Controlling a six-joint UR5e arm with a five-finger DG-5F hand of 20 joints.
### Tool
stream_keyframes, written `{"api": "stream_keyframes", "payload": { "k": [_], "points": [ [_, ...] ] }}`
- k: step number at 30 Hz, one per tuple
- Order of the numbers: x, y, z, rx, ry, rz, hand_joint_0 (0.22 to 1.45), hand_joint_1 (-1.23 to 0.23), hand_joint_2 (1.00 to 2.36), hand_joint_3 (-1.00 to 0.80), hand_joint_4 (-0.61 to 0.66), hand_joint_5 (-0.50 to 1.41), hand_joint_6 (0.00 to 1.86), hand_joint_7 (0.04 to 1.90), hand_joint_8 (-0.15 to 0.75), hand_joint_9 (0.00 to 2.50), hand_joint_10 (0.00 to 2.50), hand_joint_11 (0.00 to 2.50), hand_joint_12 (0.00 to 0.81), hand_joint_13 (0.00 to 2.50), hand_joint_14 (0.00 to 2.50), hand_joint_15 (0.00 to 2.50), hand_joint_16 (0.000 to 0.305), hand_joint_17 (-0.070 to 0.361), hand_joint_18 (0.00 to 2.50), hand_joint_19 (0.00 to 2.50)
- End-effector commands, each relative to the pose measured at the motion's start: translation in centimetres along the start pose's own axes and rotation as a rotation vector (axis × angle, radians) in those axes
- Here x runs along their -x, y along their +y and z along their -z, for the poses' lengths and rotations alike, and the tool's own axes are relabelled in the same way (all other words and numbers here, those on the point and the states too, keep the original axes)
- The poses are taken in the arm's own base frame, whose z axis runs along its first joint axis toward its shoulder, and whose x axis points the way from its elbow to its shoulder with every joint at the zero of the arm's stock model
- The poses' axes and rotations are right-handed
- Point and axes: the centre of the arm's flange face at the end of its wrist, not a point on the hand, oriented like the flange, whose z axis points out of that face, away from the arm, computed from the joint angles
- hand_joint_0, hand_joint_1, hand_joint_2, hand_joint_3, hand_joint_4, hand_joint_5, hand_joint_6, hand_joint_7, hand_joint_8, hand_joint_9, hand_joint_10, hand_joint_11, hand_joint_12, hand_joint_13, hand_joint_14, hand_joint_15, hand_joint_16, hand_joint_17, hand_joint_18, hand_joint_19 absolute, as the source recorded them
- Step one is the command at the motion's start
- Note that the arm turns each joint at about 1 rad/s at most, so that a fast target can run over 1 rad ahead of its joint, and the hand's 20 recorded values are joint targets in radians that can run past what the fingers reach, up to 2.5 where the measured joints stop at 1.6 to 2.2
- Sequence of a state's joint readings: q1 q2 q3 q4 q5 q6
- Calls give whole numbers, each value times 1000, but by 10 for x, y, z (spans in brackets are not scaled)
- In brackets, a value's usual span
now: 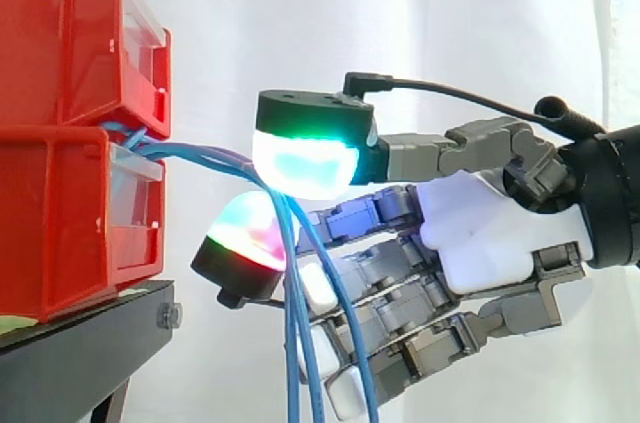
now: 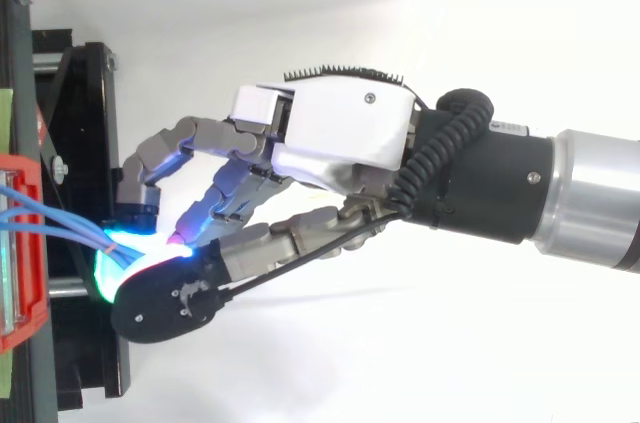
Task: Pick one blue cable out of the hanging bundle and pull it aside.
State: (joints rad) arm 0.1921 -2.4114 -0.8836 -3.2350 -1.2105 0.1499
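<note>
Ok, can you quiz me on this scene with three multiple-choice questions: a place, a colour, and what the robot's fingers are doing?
1. The thin blue cables come out from: A) between the two stacked red plastic bins; B) a cardboard box; C) a ceiling hook.
2. The uppermost fingertip pad of the hand glows: A) orange; B) cyan and green; C) not at all.
3. The fingers are: A) straight, far from the cables; B) a fist holding nothing; C) curled round the cables.
Answers: 1A, they emerge from the gap between the bins; 2B, its face shines cyan with a green rim; 3C, the cables hang between the pads.
</note>
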Motion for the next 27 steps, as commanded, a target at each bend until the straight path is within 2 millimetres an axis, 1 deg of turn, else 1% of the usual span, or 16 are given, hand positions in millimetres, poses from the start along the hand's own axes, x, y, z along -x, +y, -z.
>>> {"api": "stream_keyframes", "payload": {
  "k": [1, 7, 9, 10, 11, 12, 13, 14, 15, 16, 18, 19, 21, 22, 26, 27],
  "points": [
    [0, 0, 0, -2, 2, 0, 717, -790, 1015, -295, -168, -177, 971, 879, 213, 948, 25, 732, 273, 859, 24, 562, 45, 101, 695, 479],
    [2, -1, 1, -12, 1, 4, 759, -807, 1002, -481, -240, -169, 970, 882, 207, 961, 22, 727, 262, 861, 22, 544, 42, 95, 700, 460],
    [1, 1, 1, -8, 1, 2, 733, -828, 1000, -500, -243, -152, 969, 901, 201, 1002, 25, 734, 261, 872, 22, 543, 41, 93, 705, 456],
    [1, 2, 1, -6, 2, 1, 708, -817, 1000, -500, -212, -141, 961, 925, 200, 1012, 25, 733, 256, 873, 24, 548, 41, 92, 707, 464],
    [2, 2, 1, -8, 0, 2, 694, -812, 1000, -500, -185, -139, 961, 901, 207, 1023, 25, 736, 257, 877, 23, 555, 41, 92, 706, 464],
    [1, 2, 1, -9, 3, 2, 669, -790, 1000, -500, -153, -128, 952, 901, 216, 1048, 26, 726, 260, 889, 24, 553, 41, 92, 706, 475],
    [1, 2, 1, -11, 3, 3, 655, -772, 1000, -500, -135, -118, 941, 927, 215, 1057, 26, 728, 262, 892, 23, 557, 41, 92, 706, 483],
    [2, 1, 1, -15, 2, 3, 634, -757, 1000, -500, -131, -118, 942, 912, 214, 1059, 25, 718, 265, 895, 22, 552, 41, 92, 706, 483],
    [3, 0, 2, -20, 1, 4, 584, -660, 1000, -500, -98, -106, 918, 903, 220, 1089, 23, 712, 271, 903, 23, 565, 41, 93, 709, 498],
    [3, 0, 2, -21, 1, 5, 569, -595, 1000, -500, -93, -99, 906, 915, 221, 1100, 25, 712, 274, 908, 23, 564, 42, 95, 715, 505],
    [3, -1, 2, -22, 1, 5, 565, -545, 1000, -500, -73, -94, 896, 939, 231, 1121, 23, 704, 281, 914, 24, 563, 43, 96, 719, 513],
    [3, 0, 2, -21, 3, 3, 568, -517, 1000, -491, -69, -93, 893, 954, 229, 1126, 26, 699, 280, 914, 24, 567, 43, 97, 722, 524],
    [4, 0, 2, -26, 3, 4, 571, -510, 1004, -465, -62, -94, 892, 976, 231, 1129, 26, 697, 282, 914, 23, 572, 44, 98, 723, 533],
    [3, 4, 4, -25, 7, 5, 580, -527, 1007, -427, -61, -100, 893, 975, 235, 1127, 25, 710, 285, 914, 23, 578, 44, 99, 724, 527],
    [5, 6, 5, -31, 6, 6, 577, -609, 1018, -251, -36, -120, 915, 940, 241, 1063, 25, 713, 297, 904, 23, 577, 45, 101, 720, 528],
    [6, 6, 5, -31, 4, 7, 584, -668, 1018, -176, -28, -133, 935, 869, 254, 1045, 25, 717, 309, 899, 22, 560, 48, 109, 738, 512]
  ]
}}
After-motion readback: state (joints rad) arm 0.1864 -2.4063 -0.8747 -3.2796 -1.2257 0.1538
